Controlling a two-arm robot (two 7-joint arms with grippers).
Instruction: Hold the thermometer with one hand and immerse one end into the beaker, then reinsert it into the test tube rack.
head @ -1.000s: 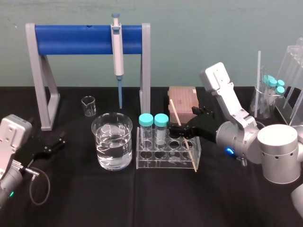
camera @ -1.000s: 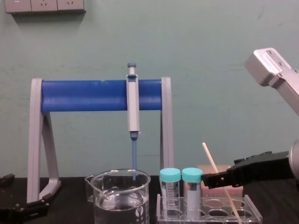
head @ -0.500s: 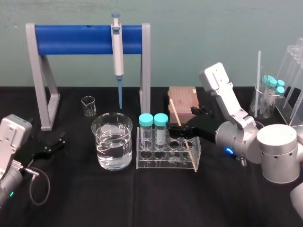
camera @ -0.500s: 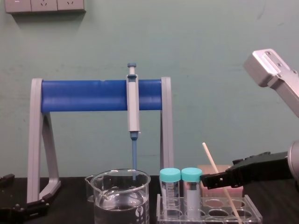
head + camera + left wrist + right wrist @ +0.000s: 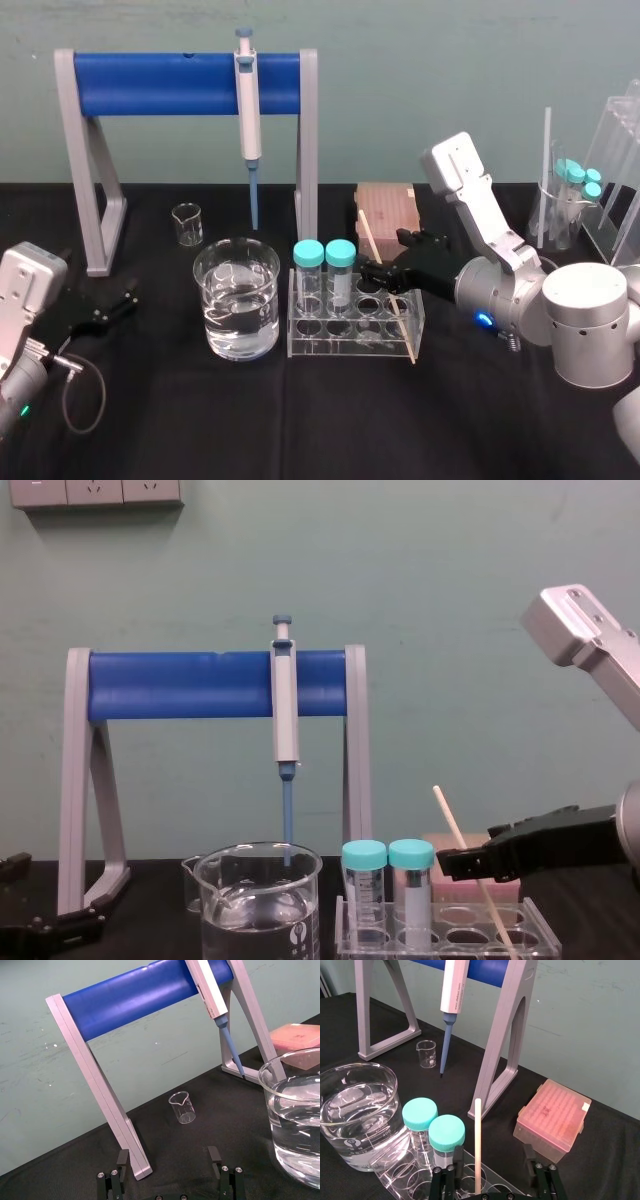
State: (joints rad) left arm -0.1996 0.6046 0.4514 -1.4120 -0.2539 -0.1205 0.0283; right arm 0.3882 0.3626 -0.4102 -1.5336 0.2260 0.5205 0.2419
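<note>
The right pincer (image 5: pixel 491 1159), spread, straddles the thermometer (image 5: pixel 478 1140), which leans in the test tube rack (image 5: pixel 345 345) right of centre in the head view. Closing off-centre could knock the rod askew or drag the rack. It has barely shifted from a second ago; the left pincer (image 5: pixel 108 308) rests spread at lower left.

We've got the thermometer (image 5: pixel 369 238), a thin cream-beige stick, propped in the right end of the test tube rack (image 5: pixel 350 346). Its foot is down by the front right corner and its top tilts to the left. The rack's a low clear acrylic thing with rows of round holes, sitting on the black surface (image 5: pixel 300 420). Just left of it stands the big clear glass beaker (image 5: pixel 238 340), upright, partly filled with clear liquid.
</note>
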